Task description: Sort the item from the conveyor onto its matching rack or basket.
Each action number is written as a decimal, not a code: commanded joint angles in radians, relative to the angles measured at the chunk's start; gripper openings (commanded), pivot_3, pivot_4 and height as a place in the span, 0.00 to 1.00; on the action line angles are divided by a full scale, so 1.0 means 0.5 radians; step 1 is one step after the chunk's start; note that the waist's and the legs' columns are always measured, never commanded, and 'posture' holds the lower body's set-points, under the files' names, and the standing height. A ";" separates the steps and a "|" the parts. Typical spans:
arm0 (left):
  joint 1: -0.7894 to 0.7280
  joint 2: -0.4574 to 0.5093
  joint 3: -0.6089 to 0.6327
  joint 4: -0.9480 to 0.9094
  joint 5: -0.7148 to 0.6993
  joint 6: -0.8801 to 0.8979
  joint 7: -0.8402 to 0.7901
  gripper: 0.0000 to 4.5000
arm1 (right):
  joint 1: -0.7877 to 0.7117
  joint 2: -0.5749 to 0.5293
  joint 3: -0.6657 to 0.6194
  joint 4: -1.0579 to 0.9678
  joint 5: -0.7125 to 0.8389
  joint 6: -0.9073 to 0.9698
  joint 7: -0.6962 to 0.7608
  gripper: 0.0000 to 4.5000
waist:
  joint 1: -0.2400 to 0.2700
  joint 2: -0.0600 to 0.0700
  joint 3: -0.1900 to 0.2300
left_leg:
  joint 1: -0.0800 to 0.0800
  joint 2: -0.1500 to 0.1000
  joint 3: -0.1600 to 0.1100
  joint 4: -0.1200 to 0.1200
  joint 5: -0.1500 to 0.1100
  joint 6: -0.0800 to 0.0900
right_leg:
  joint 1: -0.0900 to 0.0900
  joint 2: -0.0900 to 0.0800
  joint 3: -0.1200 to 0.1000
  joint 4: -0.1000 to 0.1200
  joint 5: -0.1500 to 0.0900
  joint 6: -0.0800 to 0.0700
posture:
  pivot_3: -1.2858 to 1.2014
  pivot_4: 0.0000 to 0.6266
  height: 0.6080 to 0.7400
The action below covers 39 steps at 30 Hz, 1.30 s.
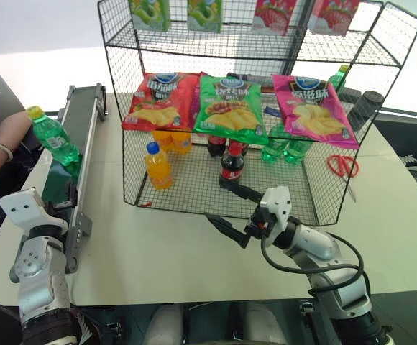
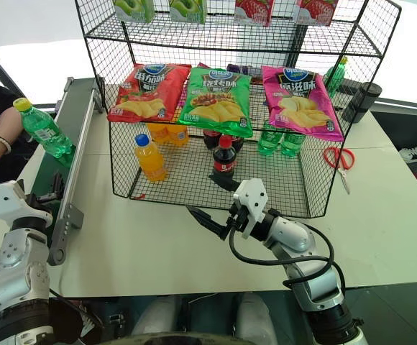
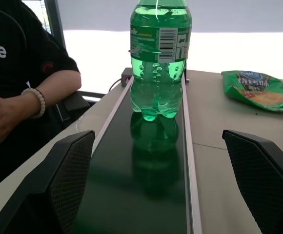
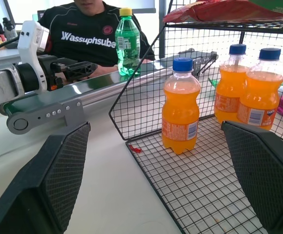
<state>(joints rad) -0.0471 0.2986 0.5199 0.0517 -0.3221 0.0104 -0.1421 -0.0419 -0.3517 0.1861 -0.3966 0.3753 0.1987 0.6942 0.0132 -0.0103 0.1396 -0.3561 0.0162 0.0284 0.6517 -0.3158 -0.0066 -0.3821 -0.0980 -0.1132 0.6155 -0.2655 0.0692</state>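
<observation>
The item, a clear-green soda bottle (image 1: 52, 136) with a yellow cap, stands upright on the conveyor (image 1: 86, 158), a dark green belt along the table's left side. My left gripper (image 3: 158, 139) is open at the belt's near end, level with the belt; the bottle (image 3: 159, 63) stands ahead of it and apart from it. The black wire rack (image 1: 115, 72) fills the table's middle and back. My right gripper (image 1: 226, 208) is open in front of the rack's bottom tier, empty, pointing left toward an orange bottle (image 4: 180, 114).
A person's arm (image 1: 7, 133) rests left of the conveyor. Chip bags (image 1: 230, 108) lie on the rack's middle shelf. Orange, cola (image 1: 231, 164) and green bottles stand in the bottom tier. Red scissors (image 1: 344, 165) and a black cylinder (image 1: 367, 108) sit at the right.
</observation>
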 commanded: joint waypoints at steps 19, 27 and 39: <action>-0.050 0.022 0.004 0.014 0.050 -0.107 0.091 1.00 | -0.009 0.014 -0.019 -0.080 0.046 -0.010 0.015 1.00 | 0.000 0.000 0.000 | 0.000 0.000 0.000 0.000 0.000 0.000 | 0.000 0.000 0.000 0.000 0.000 0.000 | 0.52 0.24 0.92; -0.055 0.022 0.007 0.024 0.062 -0.122 0.106 1.00 | -0.014 0.011 -0.018 -0.085 0.053 -0.004 0.023 1.00 | 0.000 0.000 0.000 | 0.000 0.000 0.000 0.000 0.000 0.000 | 0.000 0.000 0.000 0.000 0.000 0.000 | 0.52 0.24 0.92; -0.051 0.019 0.010 0.024 0.054 -0.133 0.109 0.87 | -0.032 0.022 -0.009 -0.080 0.053 0.004 0.027 1.00 | 0.000 0.000 0.000 | 0.000 0.000 0.000 -0.001 0.000 0.000 | 0.000 0.000 0.000 0.000 0.000 0.000 | 0.52 0.24 0.92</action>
<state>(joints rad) -0.0664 0.2986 0.5201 0.0768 -0.2928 -0.0296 -0.0857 -0.0428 -0.3503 0.1860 -0.3966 0.3791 0.2082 0.7042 0.0131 -0.0103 0.1397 -0.3561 0.0162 0.0284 0.6515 -0.3158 -0.0066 -0.3822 -0.0982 -0.1133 0.6153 -0.2655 0.0692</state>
